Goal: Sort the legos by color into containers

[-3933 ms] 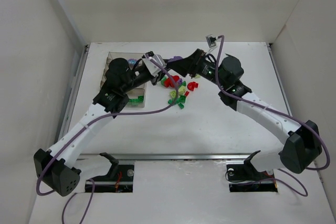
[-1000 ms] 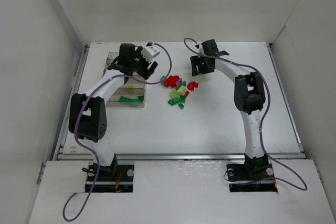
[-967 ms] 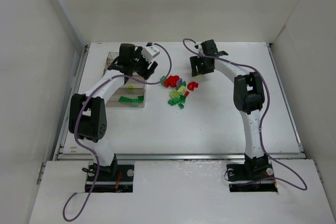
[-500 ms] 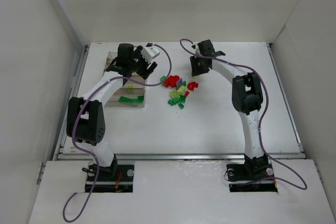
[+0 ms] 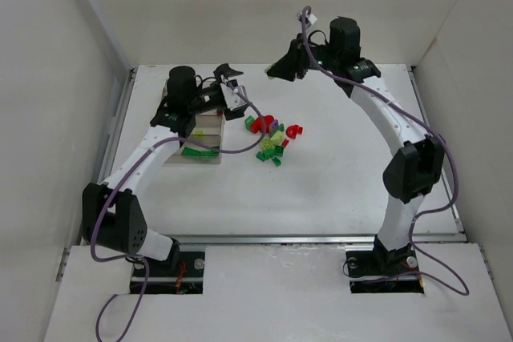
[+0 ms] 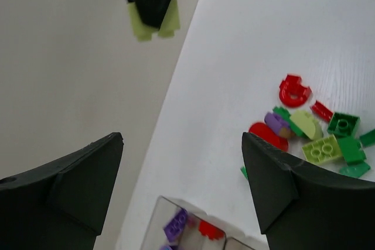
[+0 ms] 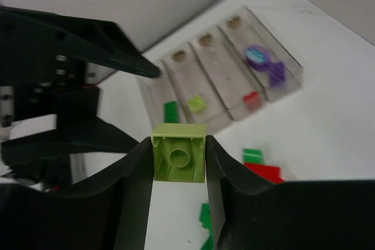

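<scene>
Lime lego (image 7: 179,157) tight in right gripper (image 7: 178,151); left gripper (image 6: 181,144) open near tray (image 7: 220,77), pile (image 5: 272,140).

No text, label, brand or number is readable in any view. Even the closest lime lego (image 7: 179,152) shows none.

The tray (image 5: 218,159) is overhung along its left side by the left arm (image 5: 140,158). Its far end is crowded by the left gripper (image 5: 234,92), whose jaws are spread wide with nothing between them, close beside the loose pile of legos (image 5: 272,138). Open table (image 5: 345,182) is offered in front of and to the right of that pile, while the air over the far edge is taken up by the right gripper (image 5: 274,71), clamped on a lime brick (image 7: 179,156), and the sides and back are closed off by walls (image 5: 56,78).
</scene>
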{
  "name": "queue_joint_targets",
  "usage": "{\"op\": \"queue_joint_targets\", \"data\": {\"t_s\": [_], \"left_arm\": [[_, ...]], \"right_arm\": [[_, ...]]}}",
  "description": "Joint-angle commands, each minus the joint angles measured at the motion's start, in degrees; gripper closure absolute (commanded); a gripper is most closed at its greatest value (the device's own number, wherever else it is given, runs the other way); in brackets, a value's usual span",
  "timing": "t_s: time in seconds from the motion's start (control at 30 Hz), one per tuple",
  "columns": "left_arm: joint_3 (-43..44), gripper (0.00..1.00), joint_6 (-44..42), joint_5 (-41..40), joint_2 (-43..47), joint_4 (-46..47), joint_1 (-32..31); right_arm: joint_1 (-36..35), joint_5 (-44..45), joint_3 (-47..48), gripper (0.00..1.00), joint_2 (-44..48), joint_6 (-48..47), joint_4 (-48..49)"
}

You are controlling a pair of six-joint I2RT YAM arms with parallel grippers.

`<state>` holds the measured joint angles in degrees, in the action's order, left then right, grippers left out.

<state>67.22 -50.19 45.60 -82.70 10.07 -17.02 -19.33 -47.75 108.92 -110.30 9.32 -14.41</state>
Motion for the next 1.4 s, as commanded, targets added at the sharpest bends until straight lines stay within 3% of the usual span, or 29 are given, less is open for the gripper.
{"op": "queue_joint_targets", "data": {"t_s": [0.0,0.33,0.6,0.67,0.8,1.0,1.17,1.3,1.37], "left_arm": [[1.2,0.20,-0.7,7.9,2.7,6.5,-2.2],[-0.5,0.20,-0.1,3.3,8.2,9.3,-6.7],[-3.1,0.49,-2.0,3.3,11.9,5.0,-8.0],[-3.1,0.48,-3.8,3.3,11.9,2.6,-8.6],[-3.6,0.36,-5.4,3.3,12.6,-0.4,-9.1],[-4.1,0.39,-4.0,0.5,13.1,3.5,-9.6],[-4.1,0.46,-2.7,-1.5,13.1,4.6,-10.2],[-4.1,0.62,-2.1,-2.1,13.1,5.2,-10.8],[-4.1,0.76,-2.1,-2.1,13.1,5.2,-10.8]], "right_arm": [[-3.8,-10.3,-0.6,1.00,1.9,2.6,5.2],[-7.5,-8.0,-8.7,1.00,9.9,2.6,5.2],[-8.1,-6.7,-12.0,1.00,13.5,2.6,5.2],[-8.1,-6.1,-12.0,1.00,14.1,2.6,5.2],[-8.1,-4.6,-12.0,1.00,14.8,3.2,5.2],[-8.6,-5.9,-12.5,1.00,15.3,3.8,5.2],[-9.1,-6.4,-12.5,1.00,15.3,3.8,5.2],[-9.7,-6.4,-12.5,1.00,15.3,3.8,5.2],[-9.7,-6.4,-12.5,1.00,15.3,3.8,5.2]]}}
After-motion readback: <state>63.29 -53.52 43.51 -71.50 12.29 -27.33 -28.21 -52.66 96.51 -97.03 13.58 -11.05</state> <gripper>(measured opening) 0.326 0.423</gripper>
